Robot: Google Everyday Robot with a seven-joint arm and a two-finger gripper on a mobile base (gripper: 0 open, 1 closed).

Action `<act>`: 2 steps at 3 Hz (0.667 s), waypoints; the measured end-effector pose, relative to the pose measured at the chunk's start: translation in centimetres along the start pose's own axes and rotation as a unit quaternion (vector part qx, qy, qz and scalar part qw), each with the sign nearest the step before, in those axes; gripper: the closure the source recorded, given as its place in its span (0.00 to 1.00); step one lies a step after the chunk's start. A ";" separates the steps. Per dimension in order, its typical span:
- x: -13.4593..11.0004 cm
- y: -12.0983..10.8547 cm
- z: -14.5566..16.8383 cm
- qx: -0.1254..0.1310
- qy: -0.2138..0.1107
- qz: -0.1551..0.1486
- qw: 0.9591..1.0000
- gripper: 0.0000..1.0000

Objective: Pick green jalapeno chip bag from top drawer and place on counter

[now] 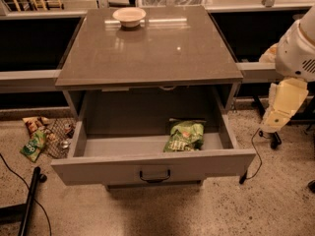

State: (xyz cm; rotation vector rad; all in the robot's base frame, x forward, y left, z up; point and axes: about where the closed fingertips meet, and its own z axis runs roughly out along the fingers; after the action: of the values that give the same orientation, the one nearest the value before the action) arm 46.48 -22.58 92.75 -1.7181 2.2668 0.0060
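Observation:
The green jalapeno chip bag (184,135) lies inside the open top drawer (152,167), on its floor right of centre, near the front wall. The drawer is pulled out under the counter (147,48), and its dark bar handle (155,175) shows on the grey front. My gripper (275,119) hangs at the right edge of the view on the white arm (298,48). It is to the right of the drawer's right corner, apart from the drawer and the bag, and nothing shows in it.
A pale bowl (129,16) stands at the counter's back. Snack packets (34,144) and a wire basket (59,136) lie on the floor left of the drawer. A black pole (29,200) and cables lie at the lower left. Dark low shelves flank the counter.

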 end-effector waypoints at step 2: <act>0.1 1.2 -1.0 -0.001 -0.006 -0.013 1.000 0.00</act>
State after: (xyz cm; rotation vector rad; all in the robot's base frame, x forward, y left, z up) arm 45.13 -22.50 93.50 -1.7430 2.2377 0.0129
